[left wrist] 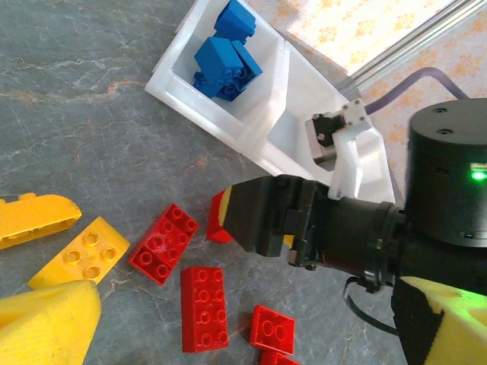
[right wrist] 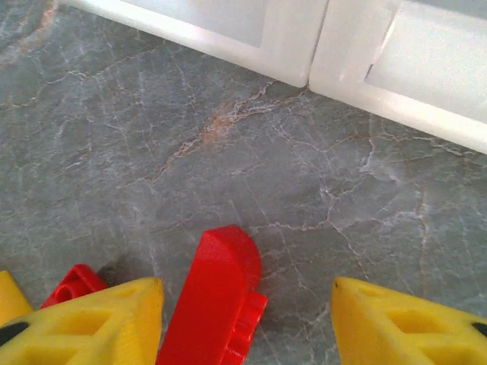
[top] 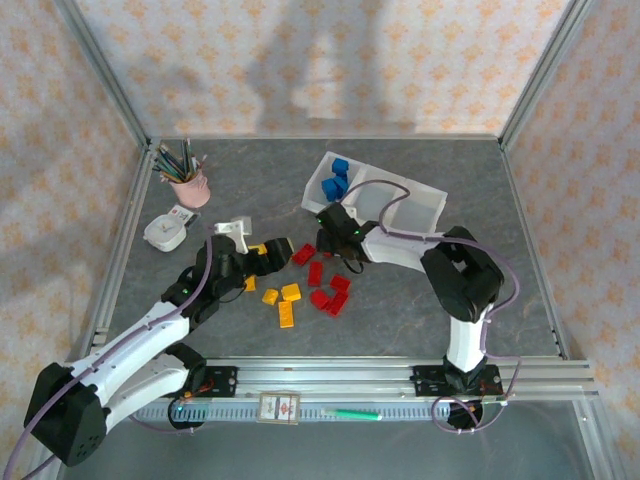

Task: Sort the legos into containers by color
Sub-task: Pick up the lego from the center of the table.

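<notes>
My right gripper (right wrist: 247, 295) is open, low over the table, with a red lego (right wrist: 217, 293) standing on its side between the yellow fingers (right wrist: 91, 327), close to the left one and apart from the right one. In the top view this gripper (top: 332, 243) sits just in front of the white containers (top: 400, 192). Blue legos (top: 335, 182) fill the left compartment. Loose red legos (top: 328, 290) and yellow legos (top: 285, 300) lie on the table. My left gripper (top: 266, 264) hangs open beside the yellow ones, holding nothing; its wrist view shows red legos (left wrist: 202, 308) between its fingers.
A pink cup of pencils (top: 188, 185) and a small white dish (top: 165, 234) stand at the back left. The metal rail (top: 400, 375) runs along the near edge. In the left wrist view the right arm (left wrist: 358, 228) reaches in front of the tray (left wrist: 251, 141).
</notes>
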Controlling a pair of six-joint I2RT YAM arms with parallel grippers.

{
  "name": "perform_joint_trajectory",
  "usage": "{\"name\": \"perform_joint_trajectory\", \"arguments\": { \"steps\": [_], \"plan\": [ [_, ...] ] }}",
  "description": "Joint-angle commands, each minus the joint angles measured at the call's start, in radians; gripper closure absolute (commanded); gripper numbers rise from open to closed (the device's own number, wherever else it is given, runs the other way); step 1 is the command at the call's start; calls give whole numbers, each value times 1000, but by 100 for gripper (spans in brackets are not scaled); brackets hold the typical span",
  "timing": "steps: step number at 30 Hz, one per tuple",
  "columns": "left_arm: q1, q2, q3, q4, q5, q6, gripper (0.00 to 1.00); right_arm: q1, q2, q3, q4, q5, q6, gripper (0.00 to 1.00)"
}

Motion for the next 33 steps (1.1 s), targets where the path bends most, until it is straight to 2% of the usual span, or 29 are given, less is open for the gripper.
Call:
{"name": "perform_joint_trajectory", "arguments": {
  "steps": [1,10,18,24,33],
  "plan": [
    [-13,10,-6,42,-12,-10,1,3,31,44,14,6,22,44],
    [-21,29,1,47,-17,-5,1,3,91,77,16,6,13,58],
    [-24,38,4,49,-19,-3,1,3,77,73,6,12,0,72],
    [-26,38,10,46,-19,-5,1,3,24,58,-11,30,-12,78],
    [-50,44,28,51,-20,-15,1,-9,-144,31,-63,87,-64,80]
  ]
}}
